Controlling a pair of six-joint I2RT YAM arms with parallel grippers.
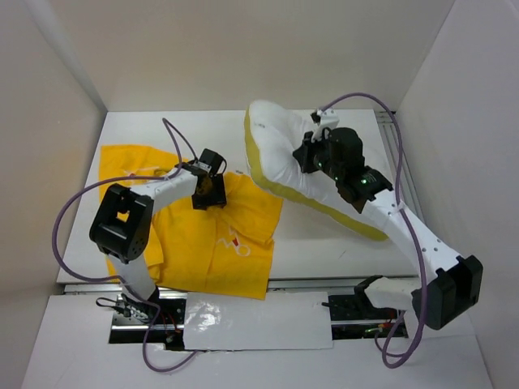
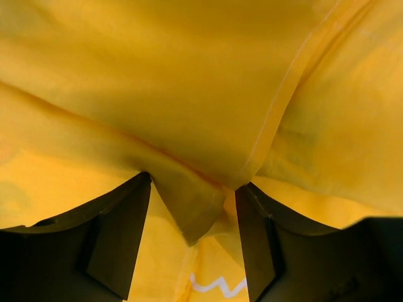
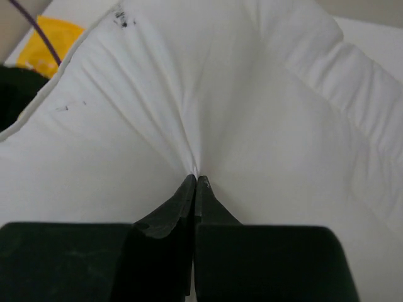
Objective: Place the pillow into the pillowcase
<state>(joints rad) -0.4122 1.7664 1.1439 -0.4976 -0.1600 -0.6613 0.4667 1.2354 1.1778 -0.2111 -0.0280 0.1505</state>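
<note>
**A:** Your right claw (image 3: 196, 179), what's it doing?

**B:** Its fingers are pressed together on a pinch of the pillow (image 3: 252, 94). In your right wrist view, creases in the white cover fan out from the tips.

**A:** And where does the pillow lie?

**B:** On the far right part of the table (image 1: 316, 243), set on a slant. One end is near the back wall and the other runs toward your right arm. The yellow strip (image 1: 284, 190) along its long edge faces the middle of the table. Your right claw (image 1: 308, 154) sits on the upper side of the pillow (image 1: 280, 150).

**A:** The pillowcase?

**B:** The pillowcase (image 1: 235, 235) is spread over the left half of the table, rumpled, and reaches the near edge. Its right corner comes up just beside the yellow strip. I can't tell whether they touch.

**A:** My left claw?

**B:** The left claw (image 1: 209, 194) is down on the pillowcase near its far edge. In your left wrist view, the left claw (image 2: 192, 179) has its fingers (image 2: 119, 239) apart, with a raised fold of the pillowcase (image 2: 189, 82) between them. A seam runs down into that fold. A white zigzag print (image 2: 214, 286) shows low between the fingers.
</note>
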